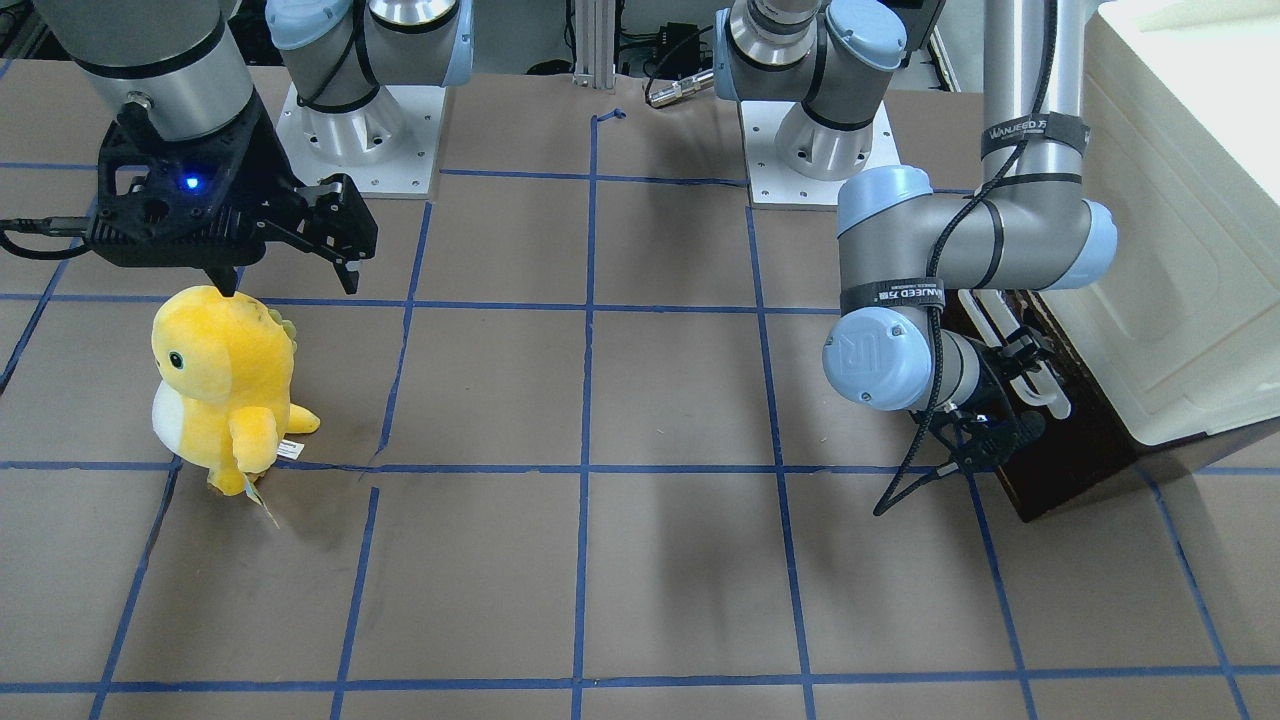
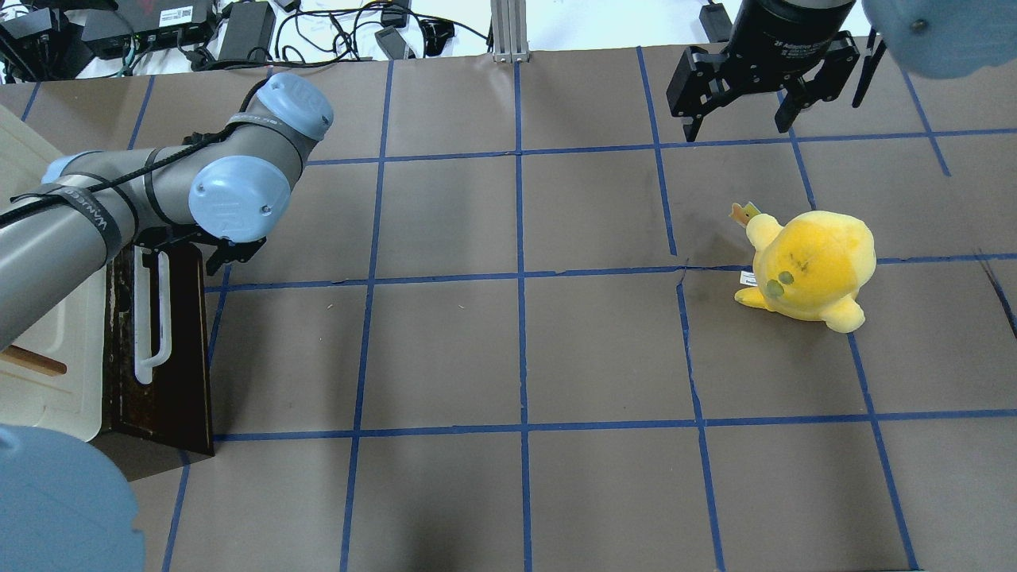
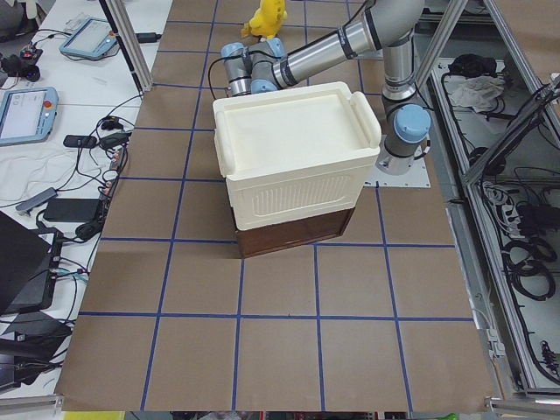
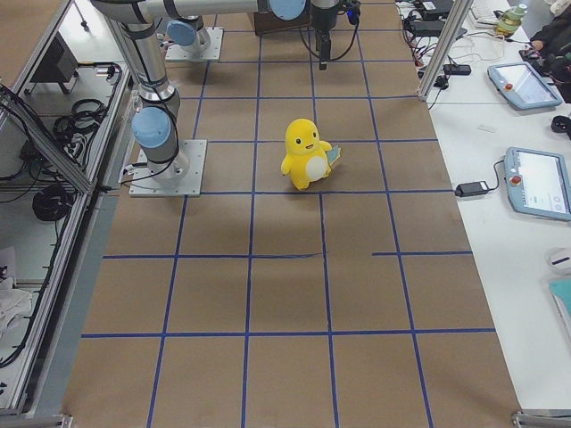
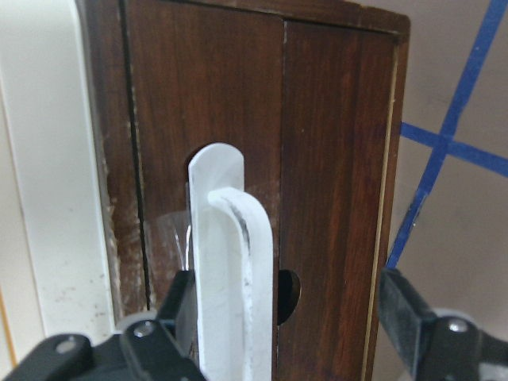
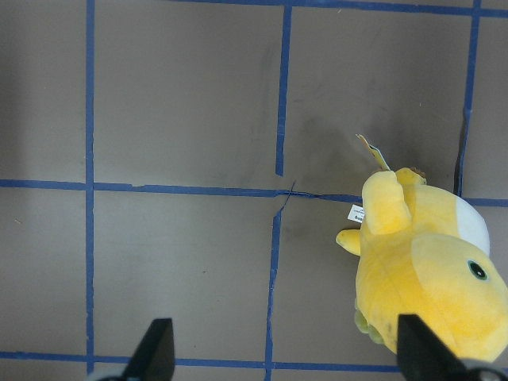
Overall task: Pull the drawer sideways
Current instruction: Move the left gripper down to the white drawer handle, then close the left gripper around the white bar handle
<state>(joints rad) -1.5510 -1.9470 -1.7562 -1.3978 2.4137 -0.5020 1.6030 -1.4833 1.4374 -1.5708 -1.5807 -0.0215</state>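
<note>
Left wrist-mounted view, left gripper [image 5: 290, 305] spread wide around white handle [image 5: 230, 262] of drawer [image 5: 333, 159], not clamped, drawer at base of cabinet [image 3: 297, 157], right gripper [image 2: 737, 127] open above table [image 2: 516, 357] near plush [image 2: 810, 266]

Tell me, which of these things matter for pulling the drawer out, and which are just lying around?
Part of the job: the drawer, its white handle, the left hand open around that handle.
Just there: yellow plush toy, cream cabinet, the right hand, open and empty.
</note>
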